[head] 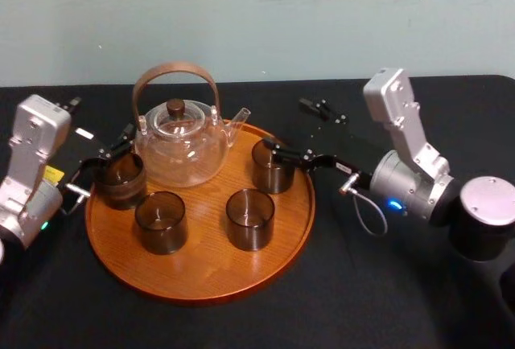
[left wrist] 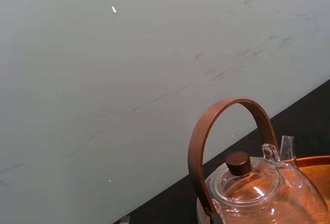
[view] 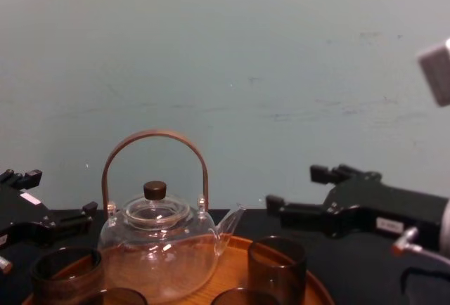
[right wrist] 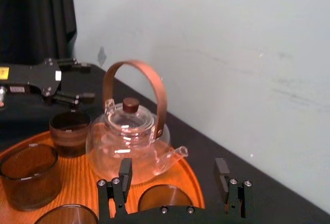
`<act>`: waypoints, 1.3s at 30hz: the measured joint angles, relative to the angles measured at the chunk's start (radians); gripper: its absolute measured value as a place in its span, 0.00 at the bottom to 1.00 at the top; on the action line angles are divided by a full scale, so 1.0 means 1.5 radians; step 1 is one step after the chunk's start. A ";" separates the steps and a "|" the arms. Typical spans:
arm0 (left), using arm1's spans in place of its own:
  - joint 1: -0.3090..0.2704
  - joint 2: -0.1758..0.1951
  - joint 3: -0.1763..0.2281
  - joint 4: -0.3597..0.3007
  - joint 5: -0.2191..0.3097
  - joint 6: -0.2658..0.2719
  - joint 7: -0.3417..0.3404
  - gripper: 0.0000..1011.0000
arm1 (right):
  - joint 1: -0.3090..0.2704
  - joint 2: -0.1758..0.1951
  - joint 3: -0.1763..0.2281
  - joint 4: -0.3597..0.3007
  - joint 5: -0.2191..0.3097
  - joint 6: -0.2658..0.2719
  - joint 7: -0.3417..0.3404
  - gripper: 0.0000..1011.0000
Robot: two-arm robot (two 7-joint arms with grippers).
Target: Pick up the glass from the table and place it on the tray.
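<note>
Your right gripper (right wrist: 173, 175) has its jaws spread wide and grips nothing. The back-right glass (head: 272, 168) is the one nearest it. It stands upright on the tray (head: 201, 286), lower than the jaws. The right wrist view shows it between them with a gap on either side. In the head view one jaw crosses just above its rim and the other reaches over the black table (head: 402, 285) behind. The glass's long axis is vertical, mouth up, so the jaws sit above it rather than around its wall.

Your left gripper (right wrist: 88, 83) is across the tray, its jaws also parted and empty. It hangs just above the back-left glass (head: 121, 182), toward its outer side. The right arm is nearer the back-right glass and the left arm is nearer the back-left one.

There are four dark-tinted glasses, all upright and all on the tray. Two are at the back, one on either side of the teapot (head: 181, 140). The front-left glass (head: 161, 222) and the front-right glass (head: 250, 219) stand side by side, apart from each other. There is one clear teapot with an arched brown handle, its spout towards the back-right glass. There is one round wooden tray.

Since every glass you can see rests on the tray, the placing looks done. The likely next move is to lift the right arm clear without clipping that rim.
</note>
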 joint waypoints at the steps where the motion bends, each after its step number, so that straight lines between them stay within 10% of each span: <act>1: 0.000 0.000 0.000 0.000 0.000 0.000 0.000 0.99 | -0.004 0.003 0.003 -0.007 0.003 -0.001 -0.001 0.99; 19: 0.000 0.000 0.000 0.000 0.000 0.000 0.000 0.99 | -0.110 0.078 0.100 -0.075 0.044 -0.043 -0.041 0.99; 39: 0.000 0.000 0.000 0.000 0.000 0.000 0.000 0.99 | -0.139 0.076 0.135 -0.043 0.028 -0.062 -0.069 0.99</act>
